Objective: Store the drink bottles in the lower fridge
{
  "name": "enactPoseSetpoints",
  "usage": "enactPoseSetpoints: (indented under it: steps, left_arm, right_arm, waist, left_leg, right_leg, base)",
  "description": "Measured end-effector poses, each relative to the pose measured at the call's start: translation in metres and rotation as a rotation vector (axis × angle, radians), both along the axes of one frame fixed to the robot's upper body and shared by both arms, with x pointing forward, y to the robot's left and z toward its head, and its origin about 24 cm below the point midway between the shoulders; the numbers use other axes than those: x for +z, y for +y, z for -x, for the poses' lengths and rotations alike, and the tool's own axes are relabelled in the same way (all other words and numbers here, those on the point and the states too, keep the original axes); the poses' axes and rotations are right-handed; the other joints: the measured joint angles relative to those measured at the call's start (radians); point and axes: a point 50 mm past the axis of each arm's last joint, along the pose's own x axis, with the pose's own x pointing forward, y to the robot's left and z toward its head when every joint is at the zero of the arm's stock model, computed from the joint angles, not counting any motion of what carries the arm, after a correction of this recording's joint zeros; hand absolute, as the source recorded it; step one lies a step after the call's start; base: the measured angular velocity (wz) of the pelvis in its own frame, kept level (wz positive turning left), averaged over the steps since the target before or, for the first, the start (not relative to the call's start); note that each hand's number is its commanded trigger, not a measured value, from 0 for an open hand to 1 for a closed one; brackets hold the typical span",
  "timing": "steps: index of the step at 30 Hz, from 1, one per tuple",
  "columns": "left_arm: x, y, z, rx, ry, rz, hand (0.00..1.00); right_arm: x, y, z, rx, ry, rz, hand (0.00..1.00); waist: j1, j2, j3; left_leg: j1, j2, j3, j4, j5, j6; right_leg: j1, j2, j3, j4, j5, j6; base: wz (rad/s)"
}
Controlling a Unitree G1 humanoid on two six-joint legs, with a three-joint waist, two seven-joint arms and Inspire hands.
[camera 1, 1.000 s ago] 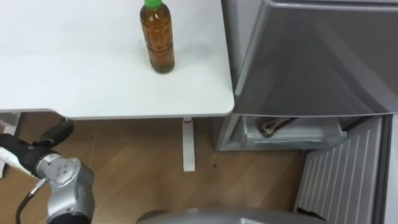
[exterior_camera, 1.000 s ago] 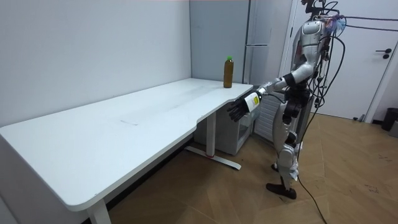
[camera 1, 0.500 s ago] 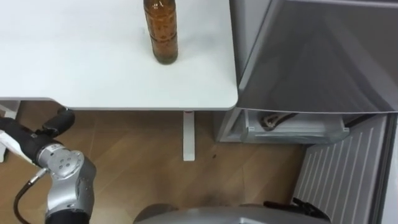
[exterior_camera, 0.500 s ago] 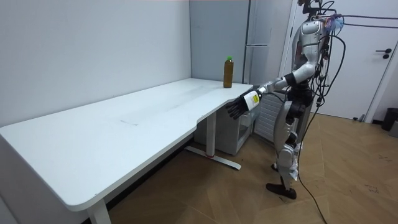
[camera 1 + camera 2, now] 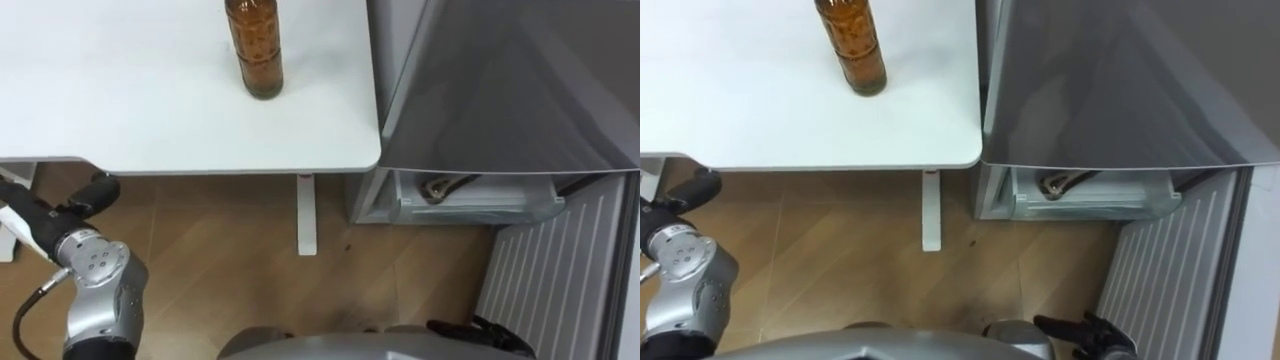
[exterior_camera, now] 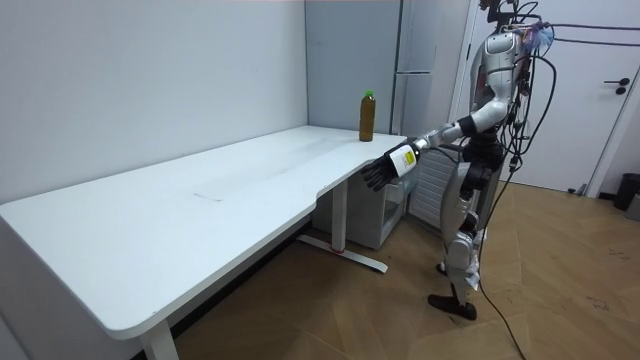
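An amber drink bottle with a green cap stands upright near the white table's end, close to the fridge. My left forearm runs out to the left below the table's edge. In the room view my left hand hangs open beside the table's front edge, well short of the bottle and holding nothing. My right hand is a dark shape at the bottom edge. The grey fridge stands at the right, its lower compartment open.
The lower fridge door, ribbed on its inner side, is swung open at the right over the wooden floor. A white table leg stands under the table near its fridge end. I stand at the table's end, beside the fridge.
My left arm has moved a little toward the table's edge. The head camera has shifted slightly, and the bottle has stayed in place.
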Motion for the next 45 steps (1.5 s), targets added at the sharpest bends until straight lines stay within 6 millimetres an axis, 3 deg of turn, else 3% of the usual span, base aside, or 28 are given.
enactPoseSetpoints:
  steps: [7,10,14,15,17,29,37,43,45]
  left_arm:
    - [-0.001,-0.002,0.0,-0.011,0.006,0.003,0.0]
    - [-0.006,-0.005,0.003,-0.04,0.027,0.013,0.0]
    - [-0.015,-0.008,0.01,-0.073,0.059,0.026,0.0]
    - [-0.02,-0.007,0.016,-0.08,0.074,0.032,0.0]
    - [-0.027,-0.007,0.023,-0.094,0.098,0.044,0.0]
    - [-0.04,-0.007,0.029,-0.148,0.116,0.085,0.0]
    - [-0.027,0.015,0.034,-0.003,0.063,0.027,0.0]
    - [-0.021,0.026,0.042,0.135,0.06,-0.017,0.0]
    - [-0.017,0.034,0.047,0.214,0.044,-0.04,0.0]
  right_arm:
    - [0.0,0.0,0.001,0.001,-0.004,0.002,0.0]
    - [0.0,-0.001,0.005,-0.004,0.003,0.008,0.0]
    - [0.0,-0.003,0.01,-0.021,0.016,0.008,0.0]
    - [0.0,-0.004,0.011,-0.024,0.019,0.013,0.0]
    - [0.001,-0.005,0.014,-0.029,0.021,0.017,0.0]
    - [0.0,-0.004,0.013,-0.034,0.022,0.003,0.0]
    - [0.001,-0.006,0.017,-0.042,0.037,-0.01,0.0]
    - [0.0,-0.009,0.027,-0.087,0.08,0.022,0.0]
    - [0.001,-0.01,0.034,-0.105,0.097,0.04,0.0]
  waist:
    - [0.004,-0.001,-0.0008]
    - [0.022,0.0,-0.0026]
    - [0.033,0.003,-0.0131]
    - [0.034,0.004,-0.0207]
    - [0.032,0.01,-0.026]
    - [0.035,0.011,-0.027]
    - [0.041,0.02,-0.029]
    - [0.068,0.027,-0.0317]
    - [0.084,0.033,-0.036]
  left_leg:
    - [0.001,0.0,0.007,-0.004,0.0,0.0]
    - [0.026,0.001,0.017,-0.02,0.001,0.0]
    - [0.061,0.002,0.035,-0.044,0.001,0.001]
    - [0.071,0.002,0.04,-0.055,0.002,0.002]
    - [0.083,0.003,0.048,-0.062,0.002,0.002]
    - [0.113,0.013,0.07,-0.073,-0.002,-0.003]
    - [0.122,0.016,0.066,-0.072,-0.004,-0.006]
    - [0.138,0.017,0.07,-0.083,-0.004,-0.006]
    - [0.147,0.018,0.073,-0.089,-0.004,-0.006]
  right_leg:
    - [-0.004,0.0,0.004,0.003,0.0,0.0]
    - [0.01,0.0,0.01,0.002,0.0,0.0]
    - [0.029,0.002,0.03,-0.003,0.0,0.001]
    - [0.032,0.002,0.033,-0.002,0.0,0.001]
    - [0.04,0.002,0.034,-0.002,0.0,0.001]
    - [0.054,0.012,0.047,-0.002,-0.001,0.002]
    - [0.058,0.017,0.045,-0.006,-0.001,0.001]
    - [0.059,0.019,0.05,-0.005,-0.001,0.001]
    - [0.06,0.02,0.06,-0.003,-0.002,0.001]
  base:
    - [-0.01]
    - [-0.14]
    - [-0.11]
    - [-0.16]
    - [-0.14]
    - [-0.07]
    - [0.0]
    - [-0.04]
    - [-0.09]
